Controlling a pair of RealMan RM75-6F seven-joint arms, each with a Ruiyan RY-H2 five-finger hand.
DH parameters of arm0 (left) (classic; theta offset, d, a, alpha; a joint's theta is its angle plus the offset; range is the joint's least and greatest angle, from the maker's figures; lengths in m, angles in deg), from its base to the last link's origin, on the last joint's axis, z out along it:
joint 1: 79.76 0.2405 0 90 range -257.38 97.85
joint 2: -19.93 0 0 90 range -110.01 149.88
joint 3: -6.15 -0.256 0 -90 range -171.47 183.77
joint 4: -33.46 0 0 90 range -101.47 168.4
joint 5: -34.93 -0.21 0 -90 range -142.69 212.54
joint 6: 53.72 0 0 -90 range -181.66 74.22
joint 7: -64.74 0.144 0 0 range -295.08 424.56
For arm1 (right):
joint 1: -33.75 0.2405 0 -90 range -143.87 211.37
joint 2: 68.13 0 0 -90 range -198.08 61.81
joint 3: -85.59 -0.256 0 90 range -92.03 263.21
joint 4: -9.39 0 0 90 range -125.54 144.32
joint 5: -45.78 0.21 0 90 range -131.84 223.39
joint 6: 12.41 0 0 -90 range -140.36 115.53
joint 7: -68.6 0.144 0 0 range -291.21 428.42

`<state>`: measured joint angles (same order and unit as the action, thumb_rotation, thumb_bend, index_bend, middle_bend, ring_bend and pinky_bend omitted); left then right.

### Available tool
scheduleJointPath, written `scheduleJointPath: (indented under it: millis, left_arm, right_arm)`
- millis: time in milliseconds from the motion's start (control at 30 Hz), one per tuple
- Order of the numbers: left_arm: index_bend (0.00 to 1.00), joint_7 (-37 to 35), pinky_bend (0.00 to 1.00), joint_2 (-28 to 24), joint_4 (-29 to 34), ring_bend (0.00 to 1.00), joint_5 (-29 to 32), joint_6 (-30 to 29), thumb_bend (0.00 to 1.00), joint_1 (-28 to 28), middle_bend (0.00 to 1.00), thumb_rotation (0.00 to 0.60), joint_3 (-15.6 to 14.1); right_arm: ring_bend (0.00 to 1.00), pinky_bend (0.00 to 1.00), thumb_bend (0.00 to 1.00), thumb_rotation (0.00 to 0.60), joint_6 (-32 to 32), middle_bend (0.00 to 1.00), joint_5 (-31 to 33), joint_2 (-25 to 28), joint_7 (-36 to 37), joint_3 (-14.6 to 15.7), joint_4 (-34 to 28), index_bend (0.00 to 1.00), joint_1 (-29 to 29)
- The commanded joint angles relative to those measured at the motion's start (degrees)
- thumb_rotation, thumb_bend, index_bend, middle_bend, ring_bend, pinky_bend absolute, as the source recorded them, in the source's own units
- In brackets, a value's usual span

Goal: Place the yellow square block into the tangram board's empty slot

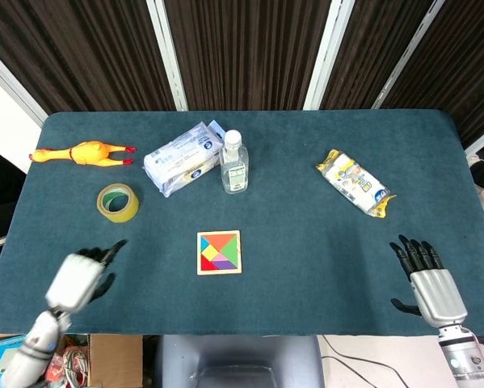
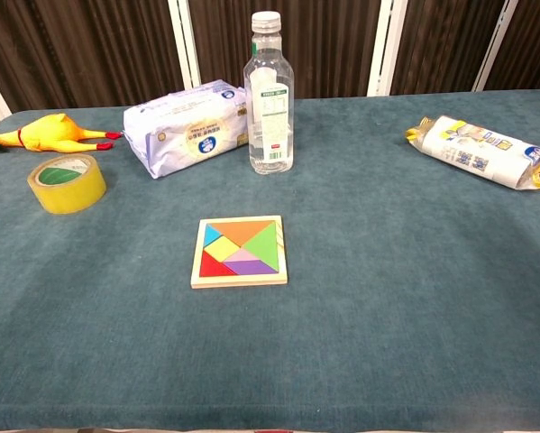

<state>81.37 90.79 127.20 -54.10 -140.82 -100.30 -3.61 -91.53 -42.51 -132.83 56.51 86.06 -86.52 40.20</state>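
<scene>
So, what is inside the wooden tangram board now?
The tangram board holds coloured pieces that fill the frame, with the yellow square block seated at its left side. No empty slot shows. What lies under the pieces is covered.

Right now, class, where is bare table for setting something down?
Free: between the tangram board and the snack packet, and the near edge ahead of the board. Crowded: far left, where tissue pack, bottle, tape roll and rubber chicken cluster.

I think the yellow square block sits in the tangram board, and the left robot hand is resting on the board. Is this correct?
Not quite. The yellow square block does sit in the tangram board, but the left robot hand is well away from the board, near the table's front left edge, as the head view shows.
</scene>
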Motion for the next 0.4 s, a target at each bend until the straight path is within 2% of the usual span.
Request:
scheduleJointPath:
  millis: [33,133,233,400]
  left_arm:
    - [0.02,-6.5,0.30,-2.2,-3.7,0.04,-0.8,-5.0,0.38,7.0,0.00,0.600,-3.8]
    - [0.00,-10.4,0.29,-3.4,-4.3,0.05,-1.7,-4.6,0.38,7.5,0.00,0.600,-3.4]
    - [0.00,-8.3,0.25,-2.7,-5.6,0.03,-2.0,-6.0,0.38,8.4,0.00,0.600,-1.5]
    - [0.00,-7.5,0.20,-2.5,-5.5,0.00,-3.5,-6.8,0.38,9.8,0.00,0.600,-0.6]
  right_arm:
    - [0.00,0.00,0.10,0.600,0.0,0.00,0.1,-0.2,-0.3,-0.2,-0.1,0.00,0.1]
    - [0.00,0.00,0.10,0.600,0.7,0.00,0.7,-0.5,-0.6,-0.4,-0.1,0.00,0.5]
    - [0.00,0.00,0.10,0.600,1.0,0.00,0.5,-0.5,-0.8,-0.2,-0.2,0.00,0.6]
    - [0.00,0.00,0.10,0.600,0.4,0.00,0.0,-0.2,0.0,0.0,-0.2,0.00,0.4]
